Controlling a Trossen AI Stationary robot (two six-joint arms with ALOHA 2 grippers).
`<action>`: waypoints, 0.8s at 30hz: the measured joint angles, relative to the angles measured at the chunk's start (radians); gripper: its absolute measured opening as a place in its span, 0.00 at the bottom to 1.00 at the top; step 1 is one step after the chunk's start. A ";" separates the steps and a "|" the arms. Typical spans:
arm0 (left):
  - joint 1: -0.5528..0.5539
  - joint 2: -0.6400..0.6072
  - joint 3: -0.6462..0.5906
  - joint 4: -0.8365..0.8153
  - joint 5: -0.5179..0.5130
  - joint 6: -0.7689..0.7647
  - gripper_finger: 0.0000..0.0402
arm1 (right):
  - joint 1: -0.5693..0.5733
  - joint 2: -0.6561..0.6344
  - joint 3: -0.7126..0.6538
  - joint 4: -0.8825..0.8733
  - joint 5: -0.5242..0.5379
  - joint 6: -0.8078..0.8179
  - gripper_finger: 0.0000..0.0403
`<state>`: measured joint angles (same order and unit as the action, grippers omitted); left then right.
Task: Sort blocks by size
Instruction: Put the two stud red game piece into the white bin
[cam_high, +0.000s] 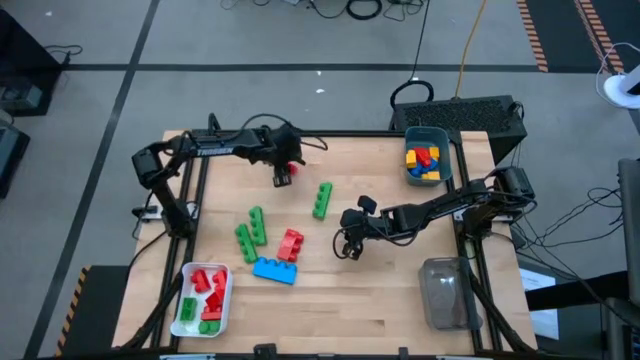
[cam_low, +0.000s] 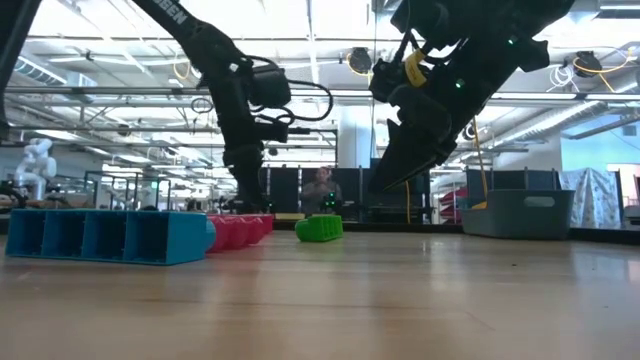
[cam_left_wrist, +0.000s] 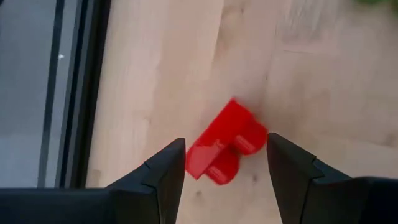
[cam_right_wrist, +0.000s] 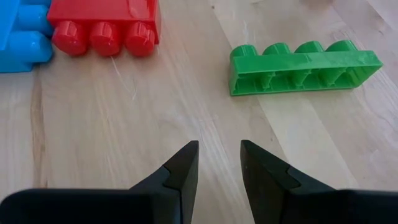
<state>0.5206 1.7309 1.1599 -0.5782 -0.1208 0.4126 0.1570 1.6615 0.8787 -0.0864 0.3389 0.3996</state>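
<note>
Left end effector (cam_left_wrist: 226, 163) hangs at about 11 o'clock on the counter (cam_high: 400, 300), fingers spread above a small red block (cam_left_wrist: 227, 143) without pinching it yet. Probably light, stiff, slick plastic, so I'd squeeze its flat sides. Right end effector (cam_right_wrist: 219, 163) near centre: released, grasping nothing, green bar (cam_right_wrist: 305, 70) ahead.

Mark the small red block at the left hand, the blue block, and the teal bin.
small red block (cam_left_wrist: 227, 143), left wrist view, its top face.
blue block (cam_high: 274, 270), high view, its middle.
teal bin (cam_high: 447, 150), high view, its right rim.
</note>
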 joint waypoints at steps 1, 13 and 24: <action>0.010 0.000 0.000 0.000 0.020 0.014 0.45 | 0.000 0.000 0.000 0.000 0.000 0.000 0.26; 0.046 0.090 0.000 0.016 0.076 0.153 0.45 | 0.000 0.000 0.000 0.000 0.000 0.000 0.26; 0.048 0.155 0.002 0.037 0.051 0.173 0.45 | 0.000 0.000 0.000 -0.001 0.000 0.000 0.26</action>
<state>0.5687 1.8864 1.1614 -0.5407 -0.0695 0.5852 0.1565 1.6615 0.8787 -0.0872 0.3386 0.3996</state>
